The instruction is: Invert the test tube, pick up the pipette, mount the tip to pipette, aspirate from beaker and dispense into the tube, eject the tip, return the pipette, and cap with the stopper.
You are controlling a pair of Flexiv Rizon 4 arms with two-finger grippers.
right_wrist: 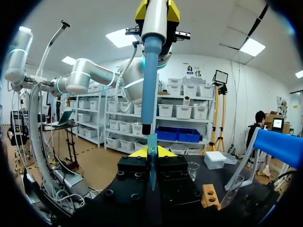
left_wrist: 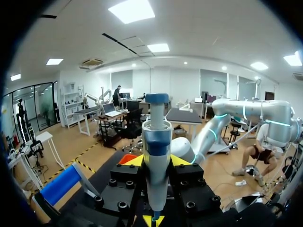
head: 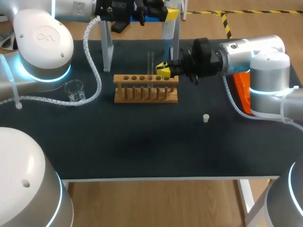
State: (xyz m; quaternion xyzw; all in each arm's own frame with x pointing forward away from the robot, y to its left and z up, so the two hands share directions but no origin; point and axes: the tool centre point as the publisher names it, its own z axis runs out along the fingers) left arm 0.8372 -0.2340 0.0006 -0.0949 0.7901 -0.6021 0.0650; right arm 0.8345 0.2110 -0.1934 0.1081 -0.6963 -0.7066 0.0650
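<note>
Left pincer point(left_wrist: 157, 163) grips pipette point(left_wrist: 156, 137), right pincer point(right_wrist: 152, 152) pinches tip point(right_wrist: 152, 165) — rack point(head: 146, 90), test tube point(head: 150, 61) beside (beaker point(head: 74, 90), stopper point(head: 206, 117) apart).

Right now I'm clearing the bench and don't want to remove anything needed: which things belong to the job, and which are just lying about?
Job: pipette in the left hand; tip in the right hand; test tube, standing in the wooden rack; beaker; stopper.
Lying about: orange object beside the right arm; clear stand behind the rack.
</note>
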